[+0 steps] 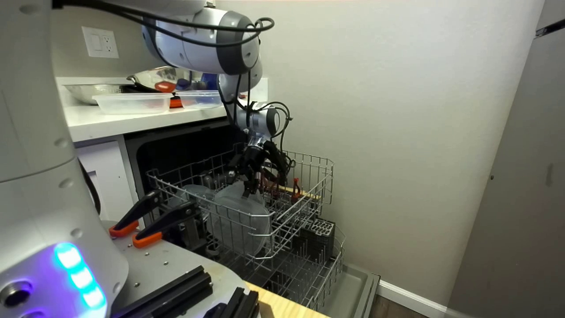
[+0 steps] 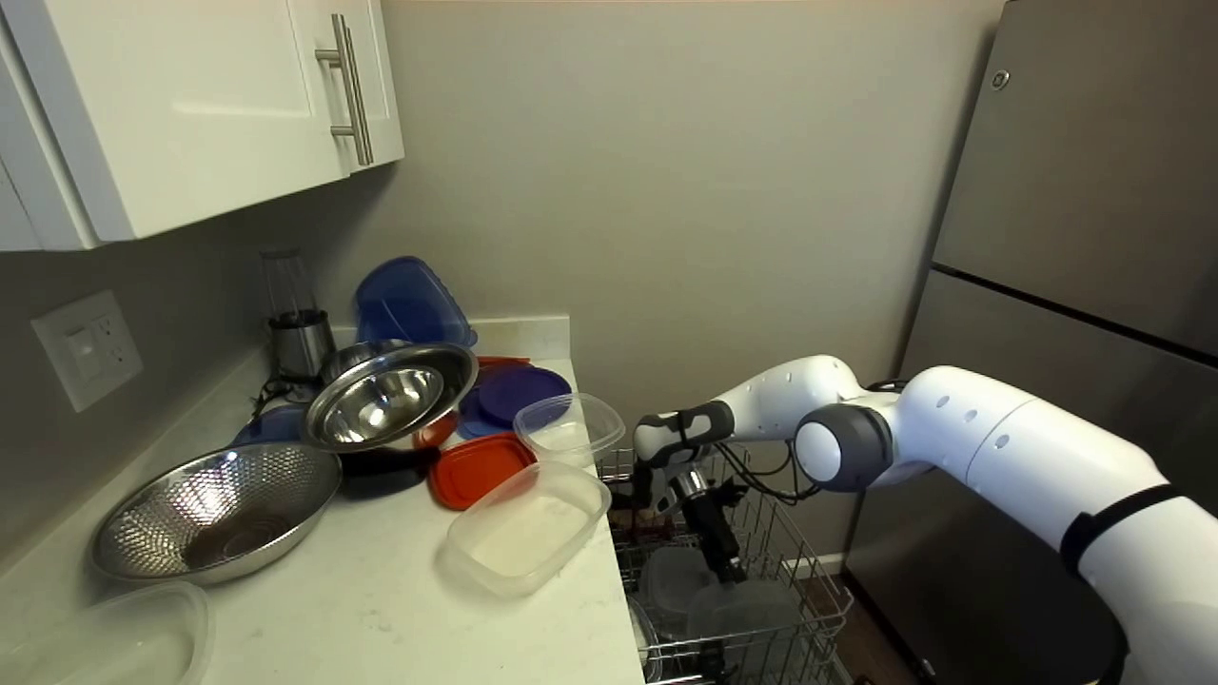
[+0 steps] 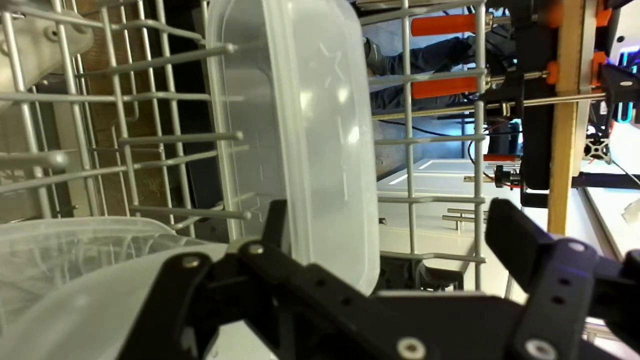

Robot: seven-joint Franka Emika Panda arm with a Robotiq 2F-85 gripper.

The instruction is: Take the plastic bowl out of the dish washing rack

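Arm (image 2: 1042, 452): in an exterior view, climbs from the lower right corner, turns at a grey-ringed joint (image 2: 842, 445), then slopes down to end beside the counter (image 2: 381, 599).
Wrist (image 1: 260, 120): folded downward above the dish washing rack (image 3: 478, 165).
Gripper (image 3: 388, 212): points more sideways than down; jaws spread wide apart, not clamped on anything.
Plastic bowl (image 3: 332, 130): inside the upper rack, stood on edge along the wire side nearest the robot base (image 1: 48, 212); the gripper's tip lies at its upper part in both exterior views.
Fingers (image 3: 275, 222): in the wrist view, one overlaps the bowl near its rim; the other shows well apart from it, past the rack's outer wires.
Finger-to-bowl contact: cannot be told from these views.
Smaller dish (image 2: 671, 576): same rack, near the bowl, on its counter side.
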